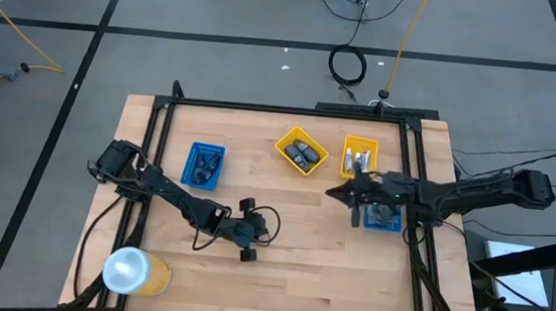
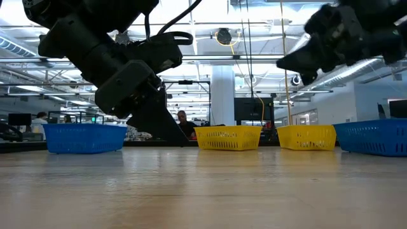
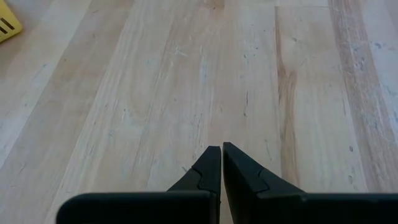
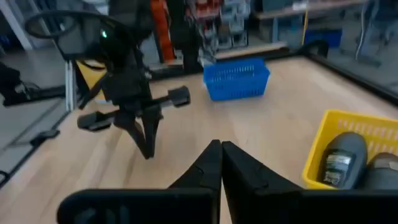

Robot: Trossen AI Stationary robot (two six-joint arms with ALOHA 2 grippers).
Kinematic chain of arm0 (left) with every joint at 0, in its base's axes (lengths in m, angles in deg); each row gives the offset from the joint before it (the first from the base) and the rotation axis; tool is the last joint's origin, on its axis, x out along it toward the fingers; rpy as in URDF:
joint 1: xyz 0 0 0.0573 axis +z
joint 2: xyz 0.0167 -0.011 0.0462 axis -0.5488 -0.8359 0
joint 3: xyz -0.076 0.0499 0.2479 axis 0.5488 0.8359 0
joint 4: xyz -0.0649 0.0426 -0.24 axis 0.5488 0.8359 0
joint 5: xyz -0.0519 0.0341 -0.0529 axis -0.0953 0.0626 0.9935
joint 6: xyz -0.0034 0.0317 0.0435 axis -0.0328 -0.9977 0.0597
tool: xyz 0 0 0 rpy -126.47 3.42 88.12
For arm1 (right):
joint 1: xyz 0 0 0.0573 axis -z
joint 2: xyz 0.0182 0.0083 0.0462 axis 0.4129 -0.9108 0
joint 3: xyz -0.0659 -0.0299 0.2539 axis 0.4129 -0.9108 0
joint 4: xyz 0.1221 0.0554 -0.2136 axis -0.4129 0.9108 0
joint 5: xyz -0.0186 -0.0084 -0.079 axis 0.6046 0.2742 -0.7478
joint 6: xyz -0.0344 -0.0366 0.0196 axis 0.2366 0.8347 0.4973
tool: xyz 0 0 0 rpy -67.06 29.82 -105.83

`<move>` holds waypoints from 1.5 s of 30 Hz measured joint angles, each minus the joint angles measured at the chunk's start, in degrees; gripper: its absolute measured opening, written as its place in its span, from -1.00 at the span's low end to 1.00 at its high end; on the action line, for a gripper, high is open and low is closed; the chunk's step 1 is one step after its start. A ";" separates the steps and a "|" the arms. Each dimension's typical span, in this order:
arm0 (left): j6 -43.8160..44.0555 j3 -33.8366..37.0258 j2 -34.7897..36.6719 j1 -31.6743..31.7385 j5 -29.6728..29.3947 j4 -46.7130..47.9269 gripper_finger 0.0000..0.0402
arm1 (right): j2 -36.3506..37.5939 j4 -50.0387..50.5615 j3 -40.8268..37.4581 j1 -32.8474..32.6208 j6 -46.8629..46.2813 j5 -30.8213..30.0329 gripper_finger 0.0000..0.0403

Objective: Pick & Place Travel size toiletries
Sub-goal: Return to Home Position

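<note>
— What stands on the bench (image 1: 279,275)?
— A middle yellow tray (image 1: 286,137) and a right yellow tray (image 1: 346,156).
— The hands?
— The left hand (image 3: 222,149) is clenched and empty over bare wood. The right hand (image 4: 221,144) is clenched and empty beside the right yellow tray.
— Toiletries?
— Dark bottles (image 1: 303,156) in the middle yellow tray, pale tubes (image 1: 359,163) in the right.

i saw my right gripper (image 4: 221,147) with its fingers pressed together over the wooden table (image 4: 261,127). just beside the jaws sat a yellow tray (image 4: 318,149) holding dark bottles (image 4: 342,158). ahead of them hung the left gripper (image 4: 148,149), a blue tray (image 4: 236,79) farther beyond.
</note>
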 joint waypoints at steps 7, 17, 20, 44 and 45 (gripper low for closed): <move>-0.01 -0.02 0.00 0.00 0.02 0.00 -0.90 | 13.01 4.42 -5.59 4.23 -1.93 8.08 -1.00; 0.05 -0.02 0.00 0.11 0.00 -0.35 -0.90 | 33.91 26.15 -4.62 4.90 -4.27 13.47 -1.00; 0.09 -0.02 0.00 0.11 0.00 -0.36 -0.90 | 37.98 29.53 -4.64 3.84 -4.14 13.40 -1.00; 0.62 -0.02 0.00 -0.04 -0.05 -0.41 -0.90 | 52.46 23.32 -17.19 1.13 4.00 13.56 -1.00; 0.61 -0.02 0.00 -0.04 -0.04 -0.45 -0.90 | 52.52 23.36 -17.19 1.13 4.48 13.56 -1.00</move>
